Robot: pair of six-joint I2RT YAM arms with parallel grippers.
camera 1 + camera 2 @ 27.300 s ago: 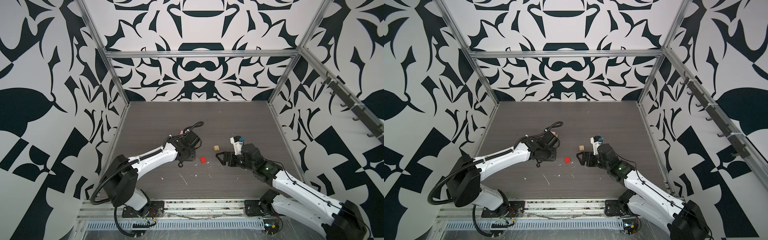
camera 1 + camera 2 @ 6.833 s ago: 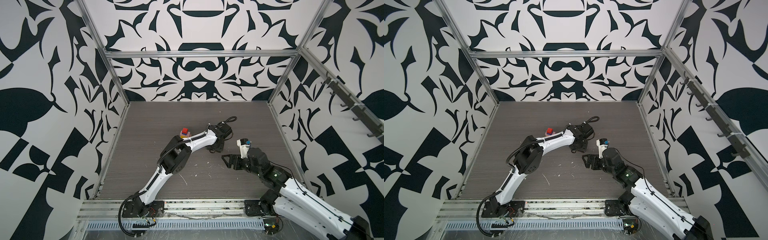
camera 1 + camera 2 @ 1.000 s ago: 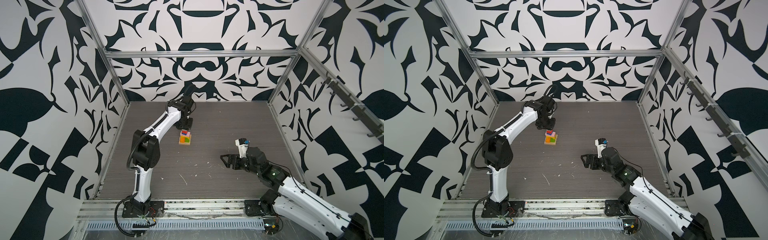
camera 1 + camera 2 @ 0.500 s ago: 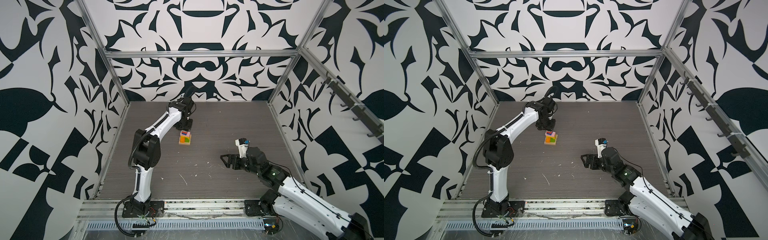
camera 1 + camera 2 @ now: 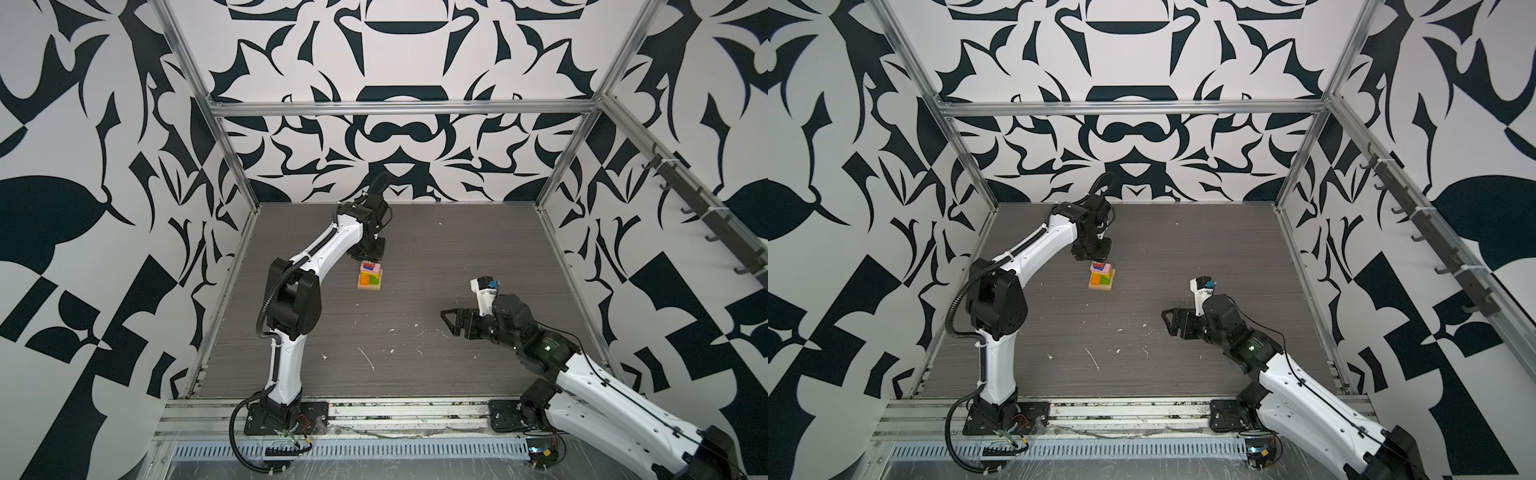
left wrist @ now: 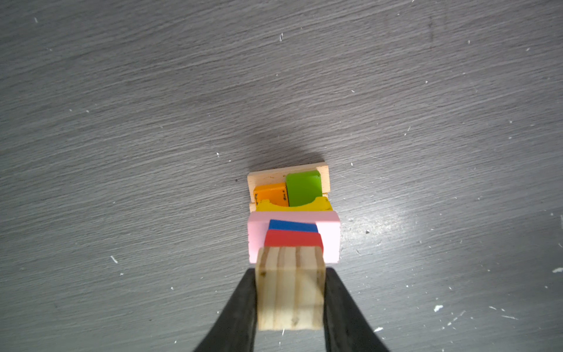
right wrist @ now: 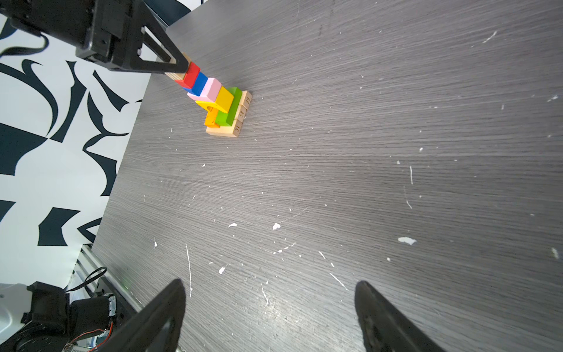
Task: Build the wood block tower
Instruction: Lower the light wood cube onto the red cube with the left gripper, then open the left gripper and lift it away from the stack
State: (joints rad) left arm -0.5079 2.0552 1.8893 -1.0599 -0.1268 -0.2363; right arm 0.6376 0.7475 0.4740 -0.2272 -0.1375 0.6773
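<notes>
Pinching the tan cube (image 6: 289, 292) from both sides, the left end effector (image 6: 290, 272) grasps it as it sits on the red block (image 6: 292, 239) atop the tower (image 5: 370, 277). The tower stands left of centre on the table (image 5: 436, 257). The right end effector (image 7: 269, 289) hangs spread wide, well apart from the tower.

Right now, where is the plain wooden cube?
The cube tops the tower, left of centre in both top views, on the red block, inside the left gripper.
</notes>
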